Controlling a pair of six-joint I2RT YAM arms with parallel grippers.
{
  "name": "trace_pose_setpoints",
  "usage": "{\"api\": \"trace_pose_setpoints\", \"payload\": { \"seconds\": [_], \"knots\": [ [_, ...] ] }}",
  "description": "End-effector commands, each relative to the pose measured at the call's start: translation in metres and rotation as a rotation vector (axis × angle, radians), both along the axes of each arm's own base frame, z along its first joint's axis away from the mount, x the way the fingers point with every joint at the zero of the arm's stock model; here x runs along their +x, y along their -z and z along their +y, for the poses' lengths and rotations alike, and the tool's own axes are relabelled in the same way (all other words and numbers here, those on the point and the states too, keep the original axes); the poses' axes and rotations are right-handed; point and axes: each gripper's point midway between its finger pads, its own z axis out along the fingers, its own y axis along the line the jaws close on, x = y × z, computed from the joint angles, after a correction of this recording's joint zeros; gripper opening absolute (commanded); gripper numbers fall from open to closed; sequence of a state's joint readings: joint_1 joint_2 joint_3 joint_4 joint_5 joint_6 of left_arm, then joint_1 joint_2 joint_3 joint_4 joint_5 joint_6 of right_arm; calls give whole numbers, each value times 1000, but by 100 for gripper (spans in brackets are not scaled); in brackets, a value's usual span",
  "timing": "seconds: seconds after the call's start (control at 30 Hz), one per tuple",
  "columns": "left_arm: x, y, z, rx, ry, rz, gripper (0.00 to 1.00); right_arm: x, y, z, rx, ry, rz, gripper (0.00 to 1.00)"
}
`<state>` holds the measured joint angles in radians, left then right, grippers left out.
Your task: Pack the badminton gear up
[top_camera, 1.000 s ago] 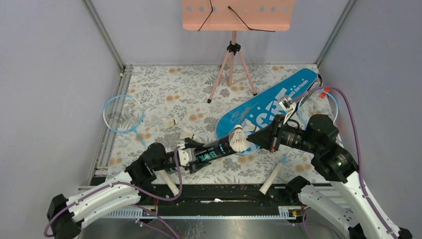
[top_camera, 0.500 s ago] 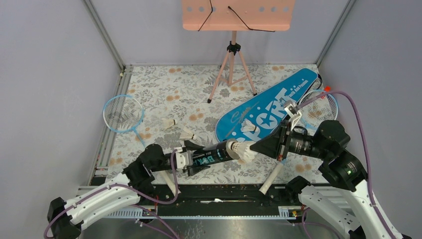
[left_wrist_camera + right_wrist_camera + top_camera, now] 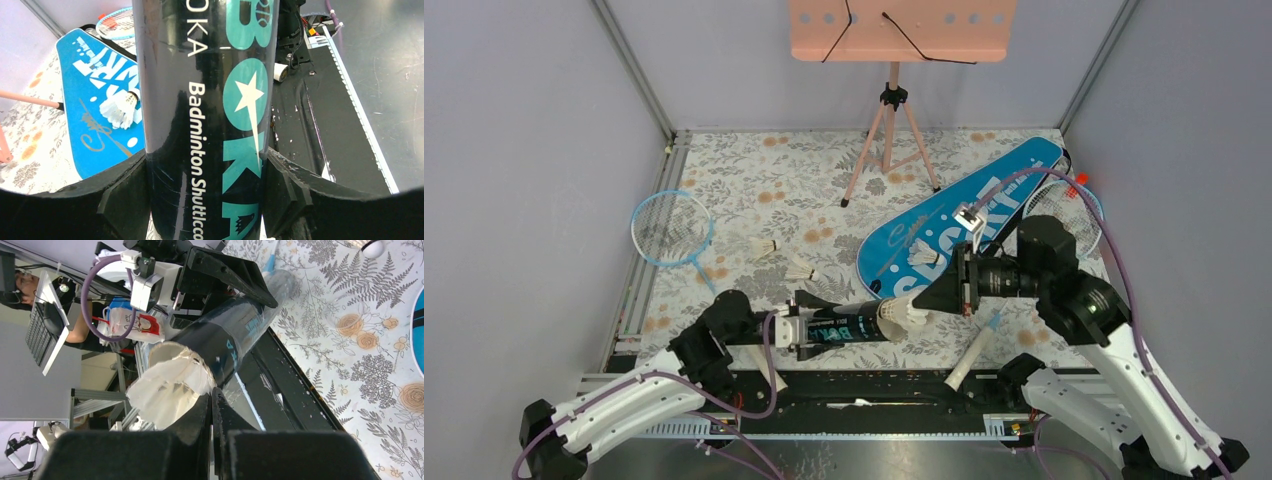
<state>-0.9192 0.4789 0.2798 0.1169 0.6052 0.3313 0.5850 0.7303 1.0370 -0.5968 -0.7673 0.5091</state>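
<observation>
My left gripper [image 3: 809, 328] [image 3: 205, 185] is shut on the black tube [image 3: 849, 327] [image 3: 205, 100], which lies almost level above the table's near edge. A white shuttlecock [image 3: 902, 315] [image 3: 167, 387] sits nose-first in the tube's open mouth [image 3: 225, 340]. My right gripper [image 3: 924, 300] [image 3: 211, 400] is shut on the edge of its feather skirt. The blue bag [image 3: 964, 215] [image 3: 95, 100] lies at the right, with another shuttlecock [image 3: 921, 254] [image 3: 120, 109] on it. Two more shuttlecocks [image 3: 767, 246] [image 3: 801, 268] rest on the cloth. One racket [image 3: 671, 226] lies far left. A second racket [image 3: 1064, 210] is beside the bag.
The pink tripod stand [image 3: 890, 120] rises at the back centre. The right racket's white handle [image 3: 972, 360] reaches the black rail at the near edge. Grey walls close in both sides.
My right gripper has turned the shuttlecock nose-first into the tube's mouth. The left gripper has turned the tube a little. The shuttlecock on the bag has come fully into view.
</observation>
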Motion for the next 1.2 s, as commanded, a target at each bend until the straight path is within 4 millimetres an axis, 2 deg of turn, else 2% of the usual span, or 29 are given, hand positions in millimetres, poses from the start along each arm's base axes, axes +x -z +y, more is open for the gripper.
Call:
{"api": "trace_pose_setpoints", "payload": {
  "seconds": [0.0,0.2,0.37,0.43,0.53,0.7,0.77,0.8,0.83,0.97,1.17],
  "knots": [
    [-3,-24,-6,-54,46,-57,4,4,-19,6,26,-43,-61,0],
    [2,-25,-8,-58,19,-45,3,19,-5,11,-34,-6,-44,3],
    [8,-29,-9,-79,-13,-40,3,22,7,19,-121,-13,-94,18],
    [9,-29,-9,-81,-19,-38,3,21,12,23,-166,-22,-120,31],
    [8,-30,-8,-85,-19,-40,3,29,16,16,-243,25,-156,51],
    [8,-32,-8,-95,-22,-43,2,33,8,4,-251,89,-218,61],
    [8,-33,-8,-99,-22,-43,2,32,3,0,-236,99,-240,76],
    [8,-34,-7,-102,-24,-45,2,32,2,-2,-235,108,-249,91],
    [8,-34,-7,-104,-24,-44,2,33,3,-4,-241,120,-253,99],
    [9,-36,-8,-117,-27,-42,2,45,20,-10,-320,182,-219,100],
    [14,-41,-9,-144,-58,-30,1,61,59,7,-464,181,-182,100]
  ]
}}
